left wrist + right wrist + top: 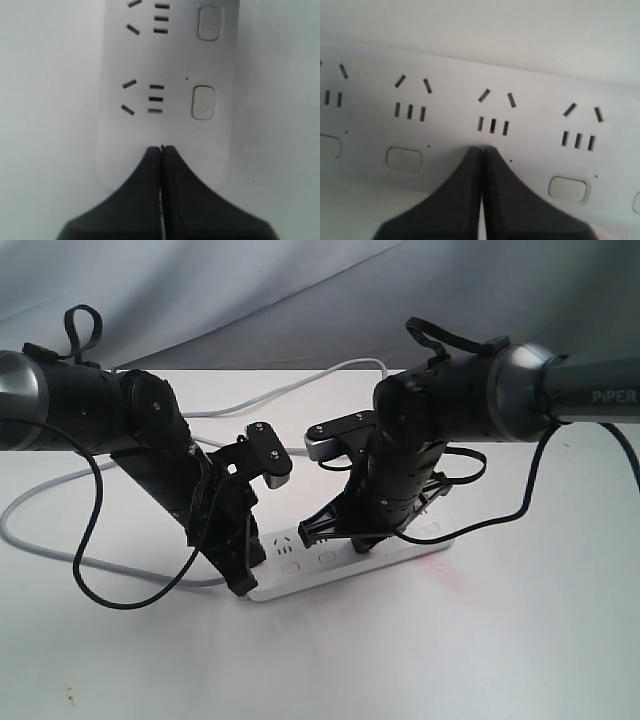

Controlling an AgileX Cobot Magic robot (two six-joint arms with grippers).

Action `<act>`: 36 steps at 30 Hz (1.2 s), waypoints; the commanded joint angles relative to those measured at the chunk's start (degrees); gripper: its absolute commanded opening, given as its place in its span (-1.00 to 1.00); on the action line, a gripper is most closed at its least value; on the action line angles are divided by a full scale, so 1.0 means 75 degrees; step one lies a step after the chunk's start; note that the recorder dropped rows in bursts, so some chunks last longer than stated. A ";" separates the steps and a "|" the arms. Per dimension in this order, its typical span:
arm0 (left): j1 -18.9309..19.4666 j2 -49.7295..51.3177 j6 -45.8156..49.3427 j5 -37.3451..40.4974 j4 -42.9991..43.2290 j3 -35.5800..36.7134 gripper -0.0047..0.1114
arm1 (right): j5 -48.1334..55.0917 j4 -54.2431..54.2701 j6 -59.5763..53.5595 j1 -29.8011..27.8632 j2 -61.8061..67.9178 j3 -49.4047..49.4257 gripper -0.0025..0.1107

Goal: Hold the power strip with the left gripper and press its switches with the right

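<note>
Exterior: power strip (330, 565) flat on white table (500, 640), long axis running left-near to right-far; left gripper (240, 587) at its left end, right gripper (352, 538) mid-length. Left wrist: fingers closed tip to tip, grasping nothing, over the rounded end near two switches (203, 102). Right wrist: fingers likewise closed, empty, tips in the switch row.

Left arm (150, 430): is seen entering from the left edge, sloped down toward lower centre.
Left gripper (161, 148): jaws are closed together, tips pointed downward.
Right arm (450, 400): is seen entering from the right edge, wrist bent steeply down at centre.
Right gripper (481, 148): jaws are closed tip to tip.
</note>
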 commanded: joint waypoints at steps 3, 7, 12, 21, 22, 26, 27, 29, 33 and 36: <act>-0.0027 0.0012 -0.0085 0.0016 -0.0078 0.0011 -0.92 | 0.0673 -0.0092 -0.0012 0.0009 0.0362 0.0165 -0.96; -0.0027 0.0012 -0.0085 0.0032 -0.0078 0.0011 -0.92 | 0.0652 -0.0092 -0.0012 0.0009 0.0362 0.0165 -0.96; -0.0027 0.0012 -0.0085 0.0032 -0.0078 0.0011 -0.92 | 0.0534 -0.0092 -0.0012 0.0009 0.0362 0.0165 -0.96; -0.0027 0.0012 -0.0085 0.0032 -0.0078 0.0011 -0.92 | 0.0318 -0.0966 0.0733 -0.0100 -0.0569 -0.0283 -0.96; -0.0027 0.0012 -0.0085 0.0032 -0.0078 0.0011 -0.92 | 0.0317 -0.1024 0.0788 -0.0134 -0.0680 -0.0348 -0.96; -0.0027 0.0012 -0.0085 0.0032 -0.0078 0.0011 -0.92 | 0.0305 -0.1078 0.0790 -0.0207 -0.1042 -0.0411 -0.96; -0.0027 0.0012 -0.0085 0.0032 -0.0078 0.0011 -0.92 | 0.0320 -0.1079 0.0790 -0.0207 -0.1080 -0.0411 -0.96; -0.0027 0.0012 -0.0085 0.0032 -0.0078 0.0011 -0.92 | 0.0353 -0.1063 0.0790 -0.0207 -0.1078 -0.0411 -0.96; -0.0027 0.0012 -0.0114 0.0047 -0.0078 0.0011 -0.92 | 0.0368 -0.1063 0.0790 -0.0207 -0.1062 -0.0411 -0.96; -0.0027 0.0012 -0.0202 0.0013 -0.0106 0.0011 -0.92 | 0.0368 -0.1063 0.0790 -0.0207 -0.1082 -0.0411 -0.96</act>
